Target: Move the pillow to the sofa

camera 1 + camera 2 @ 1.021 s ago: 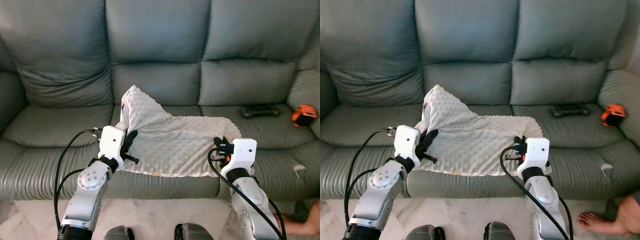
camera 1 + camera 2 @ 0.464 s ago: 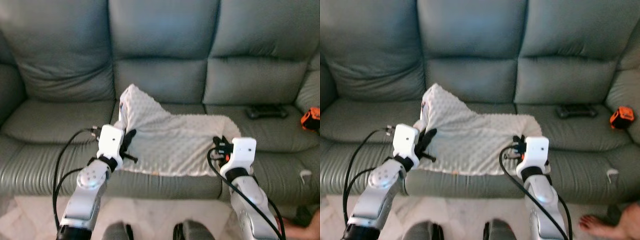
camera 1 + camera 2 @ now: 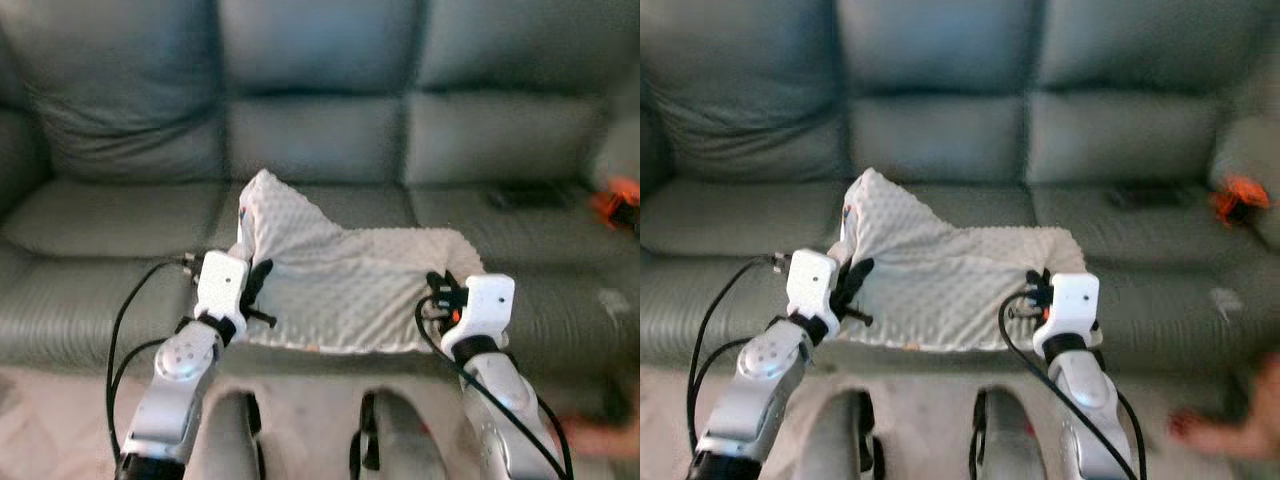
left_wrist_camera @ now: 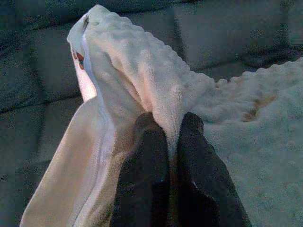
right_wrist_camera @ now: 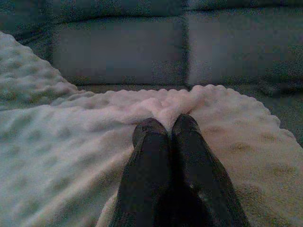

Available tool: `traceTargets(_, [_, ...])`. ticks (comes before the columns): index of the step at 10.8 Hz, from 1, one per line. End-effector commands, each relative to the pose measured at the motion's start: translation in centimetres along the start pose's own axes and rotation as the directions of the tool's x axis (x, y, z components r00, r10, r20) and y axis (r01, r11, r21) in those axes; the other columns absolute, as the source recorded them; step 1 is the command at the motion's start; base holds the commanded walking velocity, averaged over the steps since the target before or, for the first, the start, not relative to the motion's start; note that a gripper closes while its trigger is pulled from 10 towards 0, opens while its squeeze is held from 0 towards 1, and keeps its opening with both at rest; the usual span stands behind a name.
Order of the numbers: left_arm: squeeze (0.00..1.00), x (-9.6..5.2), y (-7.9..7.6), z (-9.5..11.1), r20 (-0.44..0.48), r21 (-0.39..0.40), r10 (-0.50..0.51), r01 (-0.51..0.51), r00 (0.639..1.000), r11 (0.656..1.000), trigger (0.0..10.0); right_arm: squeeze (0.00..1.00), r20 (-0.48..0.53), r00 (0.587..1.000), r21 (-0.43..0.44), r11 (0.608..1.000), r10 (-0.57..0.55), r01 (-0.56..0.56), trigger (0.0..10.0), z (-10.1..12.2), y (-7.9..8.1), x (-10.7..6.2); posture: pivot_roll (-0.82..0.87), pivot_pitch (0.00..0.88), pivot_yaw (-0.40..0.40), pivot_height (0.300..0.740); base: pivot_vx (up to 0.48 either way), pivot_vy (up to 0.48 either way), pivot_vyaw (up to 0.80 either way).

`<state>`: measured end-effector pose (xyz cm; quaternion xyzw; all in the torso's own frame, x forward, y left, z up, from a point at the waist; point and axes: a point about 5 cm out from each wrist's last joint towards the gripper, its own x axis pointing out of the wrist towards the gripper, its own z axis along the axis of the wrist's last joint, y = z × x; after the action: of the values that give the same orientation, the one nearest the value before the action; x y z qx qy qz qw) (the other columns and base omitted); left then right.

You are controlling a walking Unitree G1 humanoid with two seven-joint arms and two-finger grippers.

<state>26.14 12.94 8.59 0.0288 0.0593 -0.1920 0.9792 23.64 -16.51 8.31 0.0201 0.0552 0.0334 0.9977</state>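
Over the front edge of the grey-green leather sofa [image 3: 320, 150], at six o'clock of its middle seat, hangs the cream dimpled fleece pillow [image 3: 350, 285]. The left claw [image 3: 254, 290] is clenched on its nine o'clock hem, and the right claw [image 3: 440, 295] pinches the four o'clock edge. The pillow looks light, limp and floppy, so two corner holds suit it. Open seat lies toward twelve o'clock; a black controller [image 3: 525, 197] and an orange object [image 3: 612, 200] sit toward two o'clock, well apart.
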Motion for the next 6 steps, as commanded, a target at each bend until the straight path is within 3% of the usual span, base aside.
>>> traceTargets(1, [0.00,0.23,-0.30,0.78,0.031,0.007,-0.014,0.014,0.999,1.000,10.0,0.00,0.017,1.000,-0.002,1.000,0.018,-0.018,10.0,0.52,0.26,0.10,-0.07,0.064,0.001,0.620,0.000,0.000,0.00])
traceTargets(6, [0.00,0.43,-0.18,1.33,0.054,0.029,0.023,-0.025,0.998,0.999,10.0,0.00,0.028,0.999,0.006,1.000,0.025,-0.025,10.0,0.75,0.19,0.30,-0.07,0.054,0.000,0.620,0.000,0.000,0.00])
